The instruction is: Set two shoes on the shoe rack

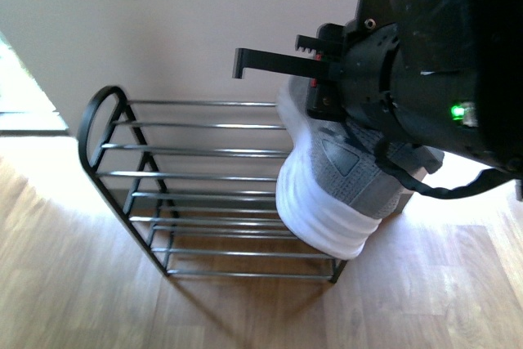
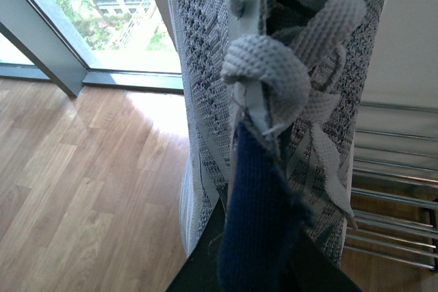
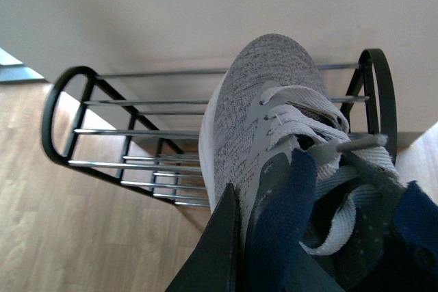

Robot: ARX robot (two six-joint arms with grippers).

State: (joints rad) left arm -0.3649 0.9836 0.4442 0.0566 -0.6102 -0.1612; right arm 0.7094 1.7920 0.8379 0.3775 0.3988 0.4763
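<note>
- Knit soft, light, floppy; tongue [image 3: 280, 196] best for pinching.
- Left hand [image 2: 253, 251] clenched on left sneaker [image 2: 205, 100], beside rack [image 2: 390, 176].
- Right hand [image 3: 274, 237] clenched on right sneaker [image 3: 267, 87], above rack's right end.

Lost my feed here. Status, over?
Left claw shut on grey sneaker. Right claw shut on second sneaker, at shoe rack. Nothing seen blocking.
</note>
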